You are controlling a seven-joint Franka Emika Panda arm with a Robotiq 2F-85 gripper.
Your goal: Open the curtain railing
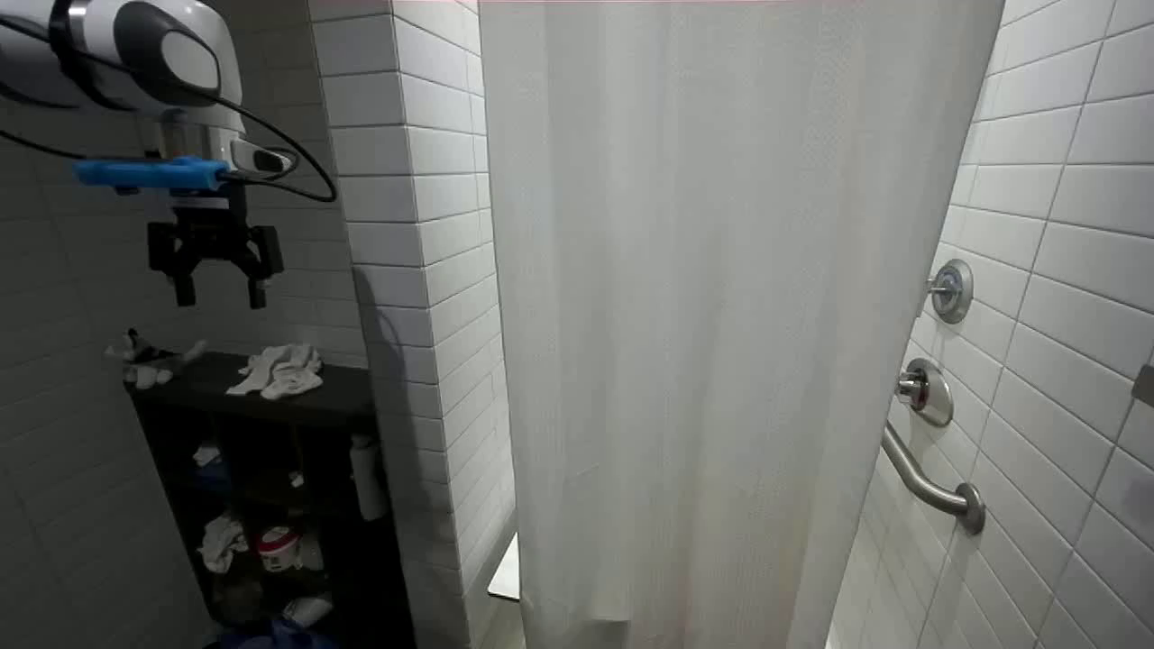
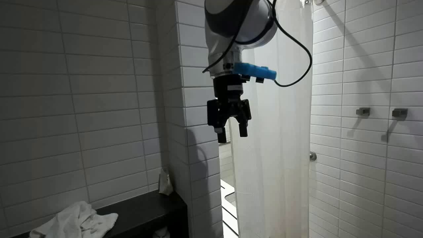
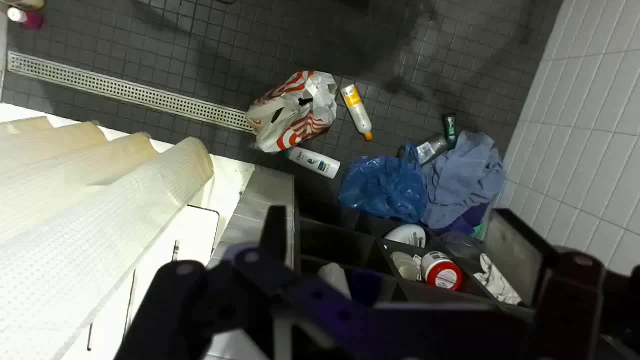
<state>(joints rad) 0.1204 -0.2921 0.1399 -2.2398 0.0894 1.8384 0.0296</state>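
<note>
The white shower curtain [image 1: 712, 315] hangs in vertical folds, drawn across most of the stall opening in an exterior view. It shows also in an exterior view [image 2: 274, 148], right of the tiled pillar, and at the left in the wrist view [image 3: 90, 210]. A narrow gap stands between its edge and the pillar. My gripper [image 1: 221, 296] is open and empty, pointing down, left of the pillar and apart from the curtain. In an exterior view the gripper [image 2: 232, 134] overlaps the curtain's near edge. In the wrist view its fingers [image 3: 395, 245] are spread wide with nothing between them.
A tiled pillar [image 1: 388, 297] stands between the arm and the curtain. A dark shelf unit [image 1: 334, 397] with a white cloth [image 1: 284, 370] on top is below the gripper. A grab bar [image 1: 924, 482] is on the right wall. A white slatted bench [image 2: 228, 205] shows behind the gap.
</note>
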